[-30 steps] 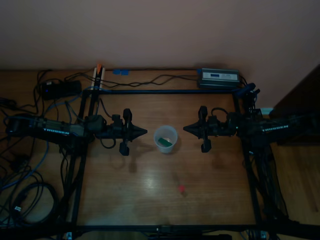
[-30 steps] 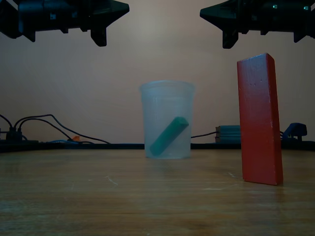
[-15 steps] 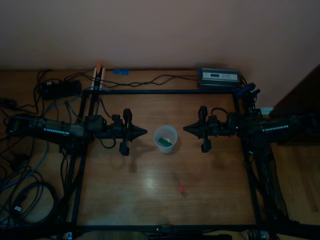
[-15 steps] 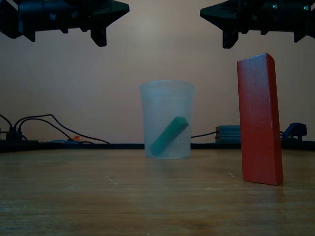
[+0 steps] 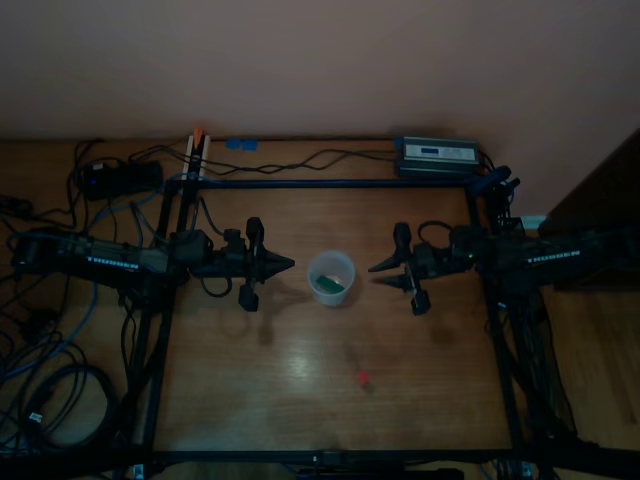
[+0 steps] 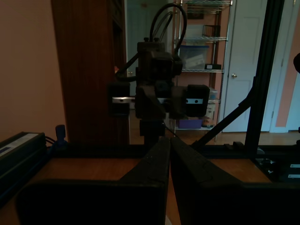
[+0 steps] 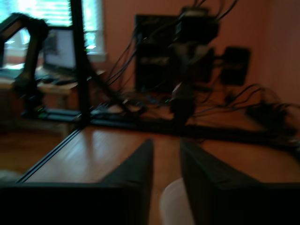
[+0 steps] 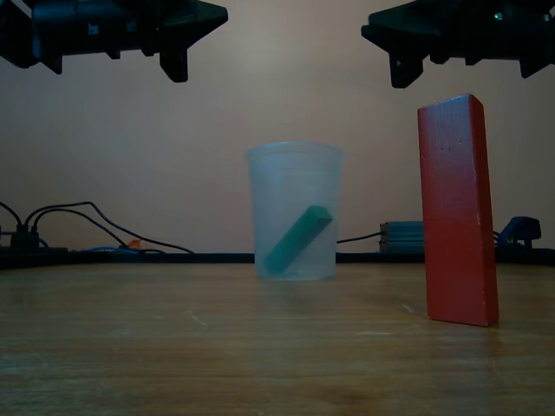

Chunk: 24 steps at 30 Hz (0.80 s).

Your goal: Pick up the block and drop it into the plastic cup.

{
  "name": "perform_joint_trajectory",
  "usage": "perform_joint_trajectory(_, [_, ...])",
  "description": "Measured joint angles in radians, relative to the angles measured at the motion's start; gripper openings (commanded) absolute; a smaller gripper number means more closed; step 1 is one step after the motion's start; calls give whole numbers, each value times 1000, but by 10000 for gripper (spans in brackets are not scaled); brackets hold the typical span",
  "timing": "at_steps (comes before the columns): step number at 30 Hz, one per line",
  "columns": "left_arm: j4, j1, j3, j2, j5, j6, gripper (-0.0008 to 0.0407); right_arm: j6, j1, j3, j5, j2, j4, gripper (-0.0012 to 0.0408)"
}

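The red block (image 5: 363,377) stands upright on the wooden table, toward its front edge; in the exterior view the block (image 8: 458,208) rises tall at the right. The translucent plastic cup (image 5: 331,277) sits mid-table with a green piece (image 8: 299,238) leaning inside it. My left gripper (image 5: 290,264) hovers at the cup's left in the top view, shut, its fingers (image 6: 152,164) pressed together. My right gripper (image 5: 374,274) hovers at the cup's right, open by a narrow gap (image 7: 166,159), with the cup's rim (image 7: 176,201) well below and to the left of its tips. Neither gripper holds anything.
A black frame (image 5: 330,183) borders the table. Cables and a power strip (image 5: 120,177) lie at the back left, and a grey box (image 5: 437,156) lies at the back right. Bare wood (image 5: 260,380) surrounds the block.
My right arm has swung slightly toward the table's front and its fingers have parted a little. The left arm, cup and block have not moved.
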Motion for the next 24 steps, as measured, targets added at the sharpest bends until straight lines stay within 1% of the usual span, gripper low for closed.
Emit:
perform_joint_trajectory(3, [0,0,0,0,0,0,0,2,1,0,-76,-3,-42,238])
perform_joint_trajectory(5, [0,0,0,0,0,0,0,14,8,0,-94,-3,-76,272])
perform_joint_trajectory(7, [0,0,0,0,0,0,0,25,23,0,-95,-2,-115,289])
perform_joint_trajectory(10, [0,0,0,0,0,0,0,39,52,0,-96,-1,-170,284])
perform_joint_trajectory(16, [0,0,0,0,0,0,0,61,119,0,-95,-1,-226,224])
perform_joint_trajectory(19, [0,0,0,0,0,0,0,68,151,0,-92,-1,-252,202])
perform_joint_trajectory(22, [0,0,0,0,0,0,0,82,195,-2,-78,0,-272,198])
perform_joint_trajectory(24, [0,0,0,0,0,0,0,89,229,-6,-45,0,-273,201])
